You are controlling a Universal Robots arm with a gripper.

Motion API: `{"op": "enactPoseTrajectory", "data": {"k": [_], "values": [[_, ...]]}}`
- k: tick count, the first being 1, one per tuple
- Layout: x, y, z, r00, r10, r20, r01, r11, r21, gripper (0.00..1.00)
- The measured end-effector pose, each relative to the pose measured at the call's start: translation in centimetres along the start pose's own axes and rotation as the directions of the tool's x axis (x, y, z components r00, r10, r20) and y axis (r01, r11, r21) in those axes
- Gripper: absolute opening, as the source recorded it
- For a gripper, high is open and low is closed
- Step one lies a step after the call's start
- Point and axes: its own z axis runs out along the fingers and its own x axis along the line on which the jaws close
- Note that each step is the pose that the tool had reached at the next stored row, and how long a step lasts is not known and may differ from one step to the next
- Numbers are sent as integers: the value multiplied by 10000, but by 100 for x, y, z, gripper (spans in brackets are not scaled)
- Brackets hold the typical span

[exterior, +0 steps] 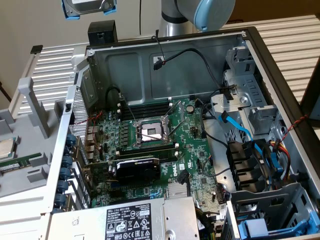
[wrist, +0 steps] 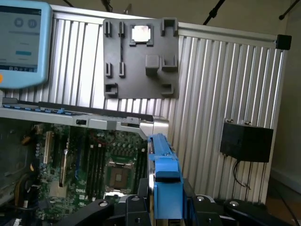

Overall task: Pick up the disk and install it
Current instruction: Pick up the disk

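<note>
Currently holding the disk [exterior: 89, 7] aloft by its blue rail frame, high at the exterior view's upper left, above and beyond the rear wall of the open computer case [exterior: 130, 70]. Clamping it in the tool [wrist: 164, 205], one black finger pressed to either side, and presenting it edge-on to the wrist camera with a blue rail end poking out past the fingertips.

Carrying rather than seating, by the look of it. Hanging well apart from the grey drive cage [exterior: 245, 95] on the exterior view's right, and from the other blue-railed tray [exterior: 265, 227] in the case's near corner.

Calling, on this evidence, for a square and even grip, without letting the frame twist or slip between the jaws on the way across. Calling also for a path high enough to steer clear of the loose black cable [exterior: 159, 62] dangling off the rear wall and the blue data leads [exterior: 235, 126] beside the cage.

Leaving untouched the motherboard [exterior: 150, 150] below, the small processor chip [wrist: 140, 33] in its grey holder, and the slatted worktop [exterior: 50, 75] around the case.
</note>
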Motion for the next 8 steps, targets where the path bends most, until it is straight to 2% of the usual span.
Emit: {"op": "enactPoseTrajectory", "data": {"k": [4, 8], "values": [[52, -13, -1, 10000, 1, -4, -1, 10000, 32, 36], [116, -55, -4, 10000, 1, -4, -1, 10000, 38, 36]]}}
